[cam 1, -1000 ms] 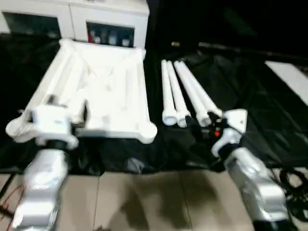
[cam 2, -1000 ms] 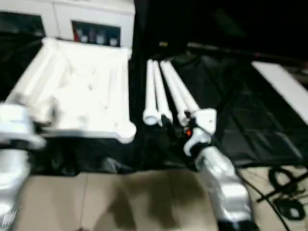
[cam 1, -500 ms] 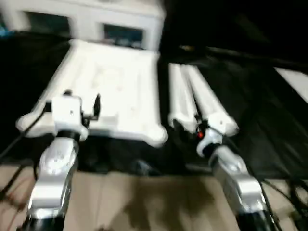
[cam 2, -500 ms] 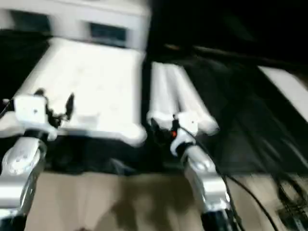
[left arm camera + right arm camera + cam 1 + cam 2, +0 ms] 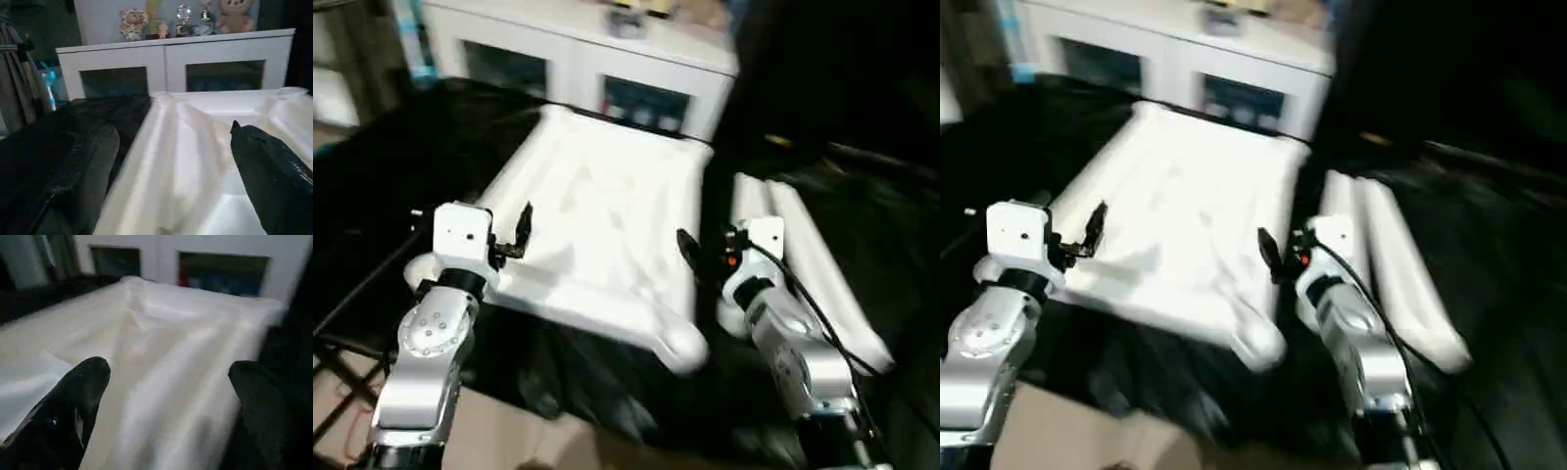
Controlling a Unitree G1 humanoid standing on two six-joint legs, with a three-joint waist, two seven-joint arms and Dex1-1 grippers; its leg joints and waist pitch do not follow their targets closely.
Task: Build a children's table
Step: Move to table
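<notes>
While both tools hang open and empty, item: white ribbed plastic tabletop (image 5: 597, 225), underside up on black sheet (image 5: 401, 176). Left tool (image 5: 514, 235) over its near-left edge, right tool (image 5: 695, 257) between tabletop and white tapered tube legs (image 5: 813, 264) (unfitted). Next, judged: grasp one leg.

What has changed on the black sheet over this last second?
The right gripper went from the white tube legs to the white plastic tabletop edge; the left gripper stays at the opposite edge. Both remain open, holding nothing. Tabletop and legs lie unmoved; the camera swung.
</notes>
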